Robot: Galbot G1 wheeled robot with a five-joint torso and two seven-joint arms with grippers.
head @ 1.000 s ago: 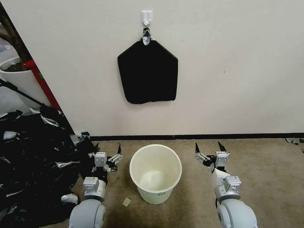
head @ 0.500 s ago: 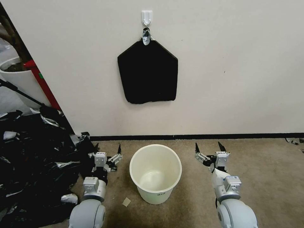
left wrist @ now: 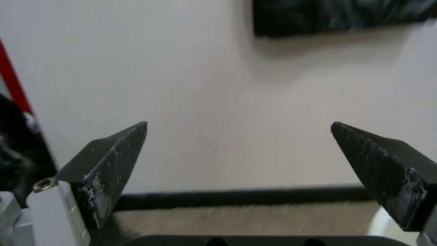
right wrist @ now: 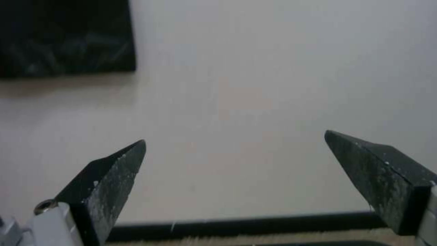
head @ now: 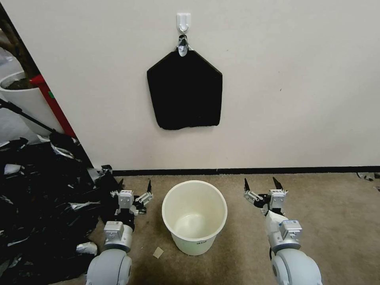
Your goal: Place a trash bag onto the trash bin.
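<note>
Trash bin (head: 194, 215) bottom centre on the carpet (nothing inside), left gripper (head: 134, 187) and right gripper (head: 260, 184) flanking it, both spread wide, grasping nothing.

The trash bin (head: 194, 215) is smooth cream plastic on rough, matt carpet (head: 336, 221). The heap of bags (head: 35, 198) on the left is crinkled glossy black film; the pack (head: 184, 93) on the far wall has a slight sheen.

No visible change: same pose of left gripper (head: 134, 184) and right gripper (head: 260, 182), jaws apart.
</note>
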